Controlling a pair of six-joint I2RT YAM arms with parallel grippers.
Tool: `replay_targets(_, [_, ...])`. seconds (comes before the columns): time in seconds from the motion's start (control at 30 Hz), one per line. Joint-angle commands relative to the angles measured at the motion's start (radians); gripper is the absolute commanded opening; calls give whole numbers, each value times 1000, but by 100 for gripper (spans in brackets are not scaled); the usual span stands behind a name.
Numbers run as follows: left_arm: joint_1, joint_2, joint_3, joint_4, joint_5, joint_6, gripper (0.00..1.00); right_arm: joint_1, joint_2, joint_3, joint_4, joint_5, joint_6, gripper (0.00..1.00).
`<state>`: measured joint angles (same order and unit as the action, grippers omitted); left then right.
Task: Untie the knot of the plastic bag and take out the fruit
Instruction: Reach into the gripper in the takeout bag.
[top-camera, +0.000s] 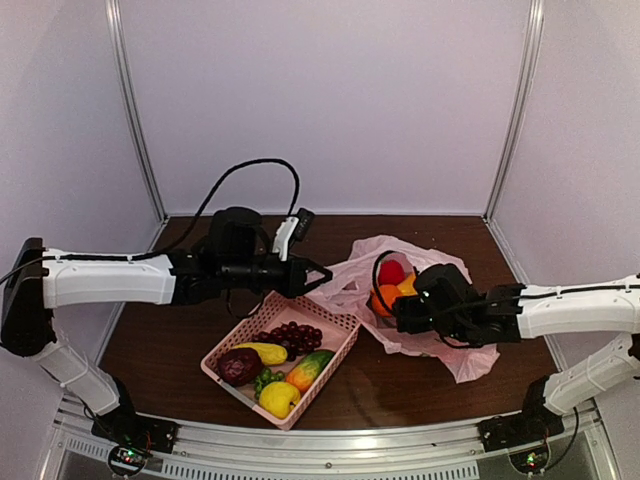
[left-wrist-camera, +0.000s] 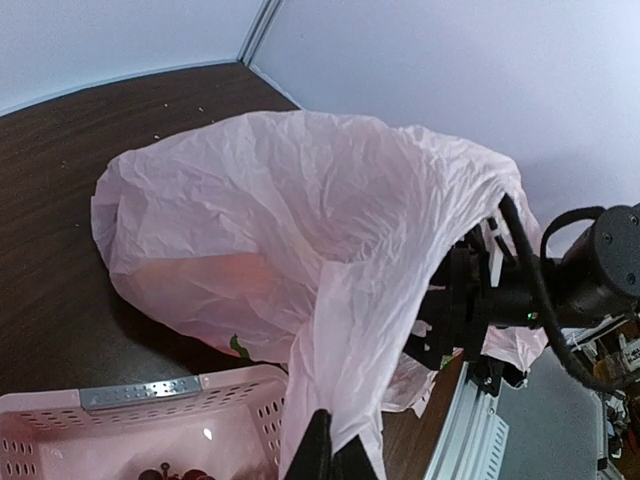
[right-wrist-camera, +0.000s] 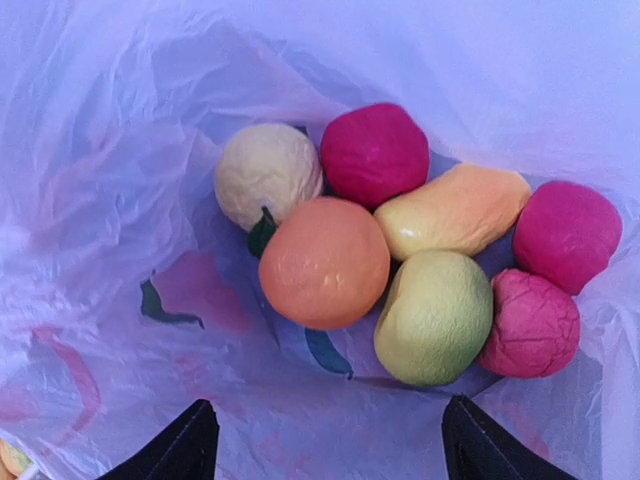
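White-walled enclosure, dark wooden tabletop (top-camera: 150, 335): the pink plastic bag (left-wrist-camera: 300, 220) lies open just right of a latticed basket (left-wrist-camera: 230, 385). Left pincer (left-wrist-camera: 325, 450) is clenched on a fold of the bag's film. Right pincer (right-wrist-camera: 328, 420), fingers spread wide, hangs at the bag's mouth over the fruit (right-wrist-camera: 325, 262): red, orange, yellow and green pieces huddled together, touching, on the bag's floor.

Even diffuse light, faint shadows. Top view slightly soft, low detail. Violet cast inside plastic bag (right-wrist-camera: 120, 150); no glare spots on fruit (right-wrist-camera: 325, 262), sharp focus.
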<state>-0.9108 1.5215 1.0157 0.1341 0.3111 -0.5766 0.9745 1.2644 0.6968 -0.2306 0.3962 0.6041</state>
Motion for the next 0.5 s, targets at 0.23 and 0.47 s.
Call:
replay_targets(0.23, [-3,-39,-23,52,17,8,0,-104,171,123,91,-18,2,78])
replay_targets(0.47, [-3,-48,-26,45,10,5,0,-172,281,186,118,-72,15,74])
